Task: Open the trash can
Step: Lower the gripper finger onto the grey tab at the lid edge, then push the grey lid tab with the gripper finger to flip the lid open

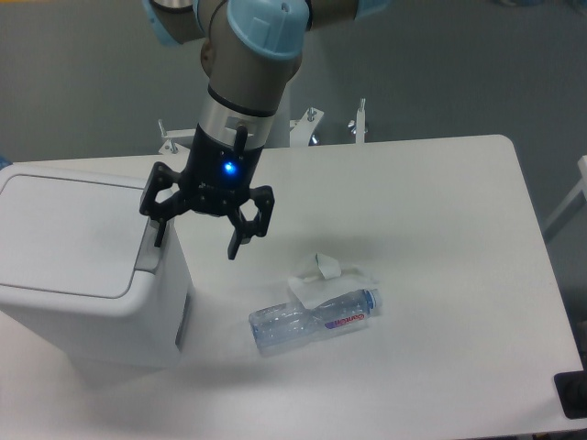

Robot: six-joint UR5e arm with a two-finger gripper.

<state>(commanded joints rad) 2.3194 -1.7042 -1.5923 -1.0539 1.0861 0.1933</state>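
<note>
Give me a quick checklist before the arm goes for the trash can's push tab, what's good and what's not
1. Gripper empty: ok, jaws are spread with nothing between them.
2. Trash can lid state: not ok yet, it lies flat and closed.
3. Gripper lined up with the grey push-tab: ok roughly, one finger shows right over the tab's upper end.
4. Contact with the tab: cannot tell from this single view.
5. Bottle and crumpled wrapper out of the way: ok, both lie on the table to the can's right, apart from it.
</note>
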